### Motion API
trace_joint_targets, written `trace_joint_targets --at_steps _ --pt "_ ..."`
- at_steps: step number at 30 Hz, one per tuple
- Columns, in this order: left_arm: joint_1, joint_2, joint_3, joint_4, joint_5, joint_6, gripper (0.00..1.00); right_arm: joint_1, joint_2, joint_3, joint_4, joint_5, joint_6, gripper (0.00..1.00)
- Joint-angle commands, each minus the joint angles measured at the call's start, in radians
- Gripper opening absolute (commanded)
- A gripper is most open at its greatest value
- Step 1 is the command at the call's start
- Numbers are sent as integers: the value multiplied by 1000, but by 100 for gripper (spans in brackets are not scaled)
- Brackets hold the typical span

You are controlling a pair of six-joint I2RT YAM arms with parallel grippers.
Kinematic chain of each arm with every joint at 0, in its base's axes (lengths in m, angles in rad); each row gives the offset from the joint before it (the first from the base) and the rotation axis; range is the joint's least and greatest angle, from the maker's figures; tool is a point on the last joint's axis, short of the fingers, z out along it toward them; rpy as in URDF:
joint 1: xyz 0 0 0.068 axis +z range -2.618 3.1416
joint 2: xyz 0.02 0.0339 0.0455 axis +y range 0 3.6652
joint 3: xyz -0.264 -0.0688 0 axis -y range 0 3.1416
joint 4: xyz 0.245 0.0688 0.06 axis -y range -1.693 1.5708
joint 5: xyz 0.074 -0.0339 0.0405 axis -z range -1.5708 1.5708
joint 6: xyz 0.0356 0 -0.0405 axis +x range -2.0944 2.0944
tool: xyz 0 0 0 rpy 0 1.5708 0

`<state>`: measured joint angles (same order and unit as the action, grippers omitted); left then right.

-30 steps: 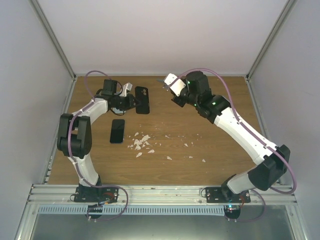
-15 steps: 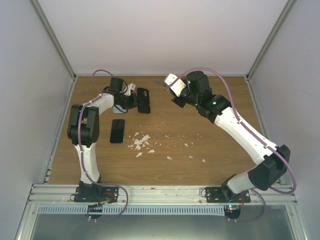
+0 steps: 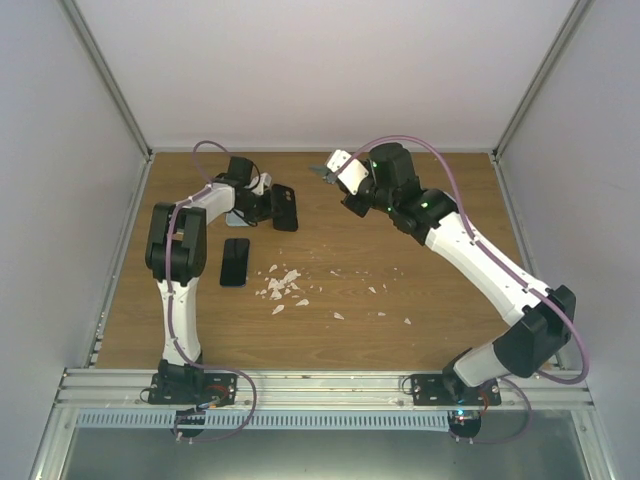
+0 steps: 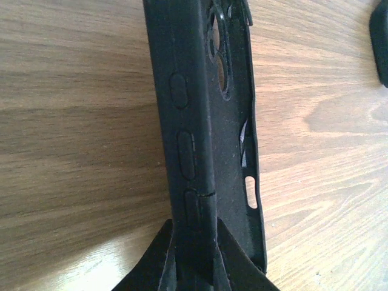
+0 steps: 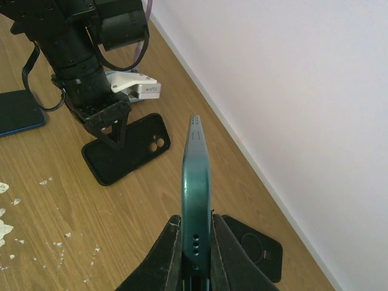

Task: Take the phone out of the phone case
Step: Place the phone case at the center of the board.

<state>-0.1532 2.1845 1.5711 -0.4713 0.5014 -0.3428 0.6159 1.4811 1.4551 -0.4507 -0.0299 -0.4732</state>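
The left pincer (image 4: 195,235) was closed narrow on one long side wall of the black case (image 5: 128,147), just below the button bumps. The case was empty and lay low at the far left of the table (image 3: 420,320). The right pincer (image 5: 196,229) was pinched on the teal phone (image 5: 195,173), held edge-up in the air and well apart from the case.

To my eye the case looked light, rubbery and apt to bend, so its thicker rim was the sound hold. The phone looked stiff, smooth and breakable, best gripped across its flat faces.

The back wall (image 5: 291,91) stood near both pincers. Open wood lay toward the near middle, save for white crumbs (image 3: 281,285) and a second dark phone (image 3: 234,262).
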Motion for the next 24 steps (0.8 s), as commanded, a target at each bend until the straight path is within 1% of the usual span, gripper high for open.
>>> trace_joint_targets --at_steps 1,8,24 --pt "-1 44 31 6 -160 28 0 -8 9 22 46 -16 19 0" --pt "-4 72 51 -17 -227 24 0 -9 25 36 40 -26 25 1" --pt "-4 123 93 -18 -224 -17 0 -9 52 62 27 -45 34 0"
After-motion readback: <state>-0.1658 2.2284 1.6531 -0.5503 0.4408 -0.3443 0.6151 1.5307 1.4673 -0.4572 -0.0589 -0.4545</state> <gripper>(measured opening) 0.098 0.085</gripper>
